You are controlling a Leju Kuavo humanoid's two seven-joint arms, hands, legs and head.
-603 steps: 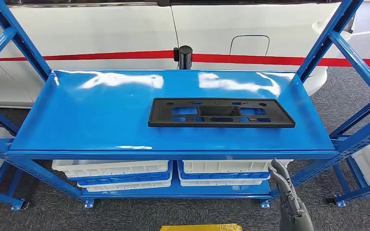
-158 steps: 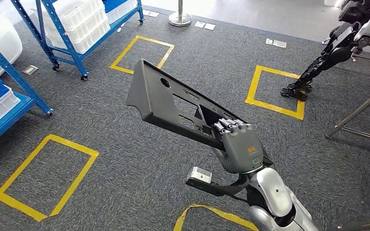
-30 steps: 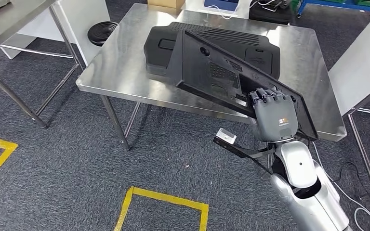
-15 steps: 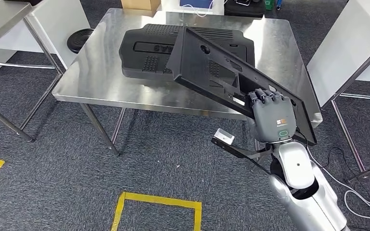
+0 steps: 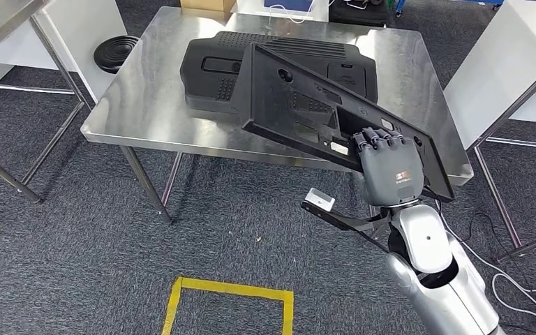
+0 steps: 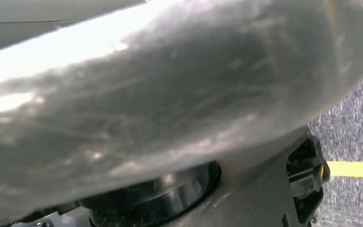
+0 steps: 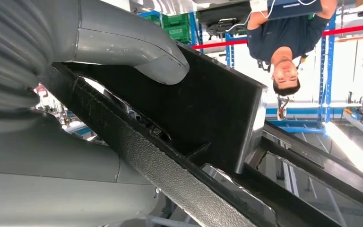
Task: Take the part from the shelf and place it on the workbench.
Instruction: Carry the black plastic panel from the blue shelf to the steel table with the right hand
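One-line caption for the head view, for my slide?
Right hand holds the black panel tilted above the steel workbench.

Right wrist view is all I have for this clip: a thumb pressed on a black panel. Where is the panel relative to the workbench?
Observer: In the head view the right hand holds the black panel tilted above the steel workbench, its far end over the tabletop and the held end past the near edge.
Operator: Is the bench bare?
Observer: No. A larger black moulded cover lies flat on it, partly behind the panel.
Operator: Anything else near the bench?
Observer: A black ribbed disc sits beside the bench's left side, and a yellow tape outline marks the carpet in front.
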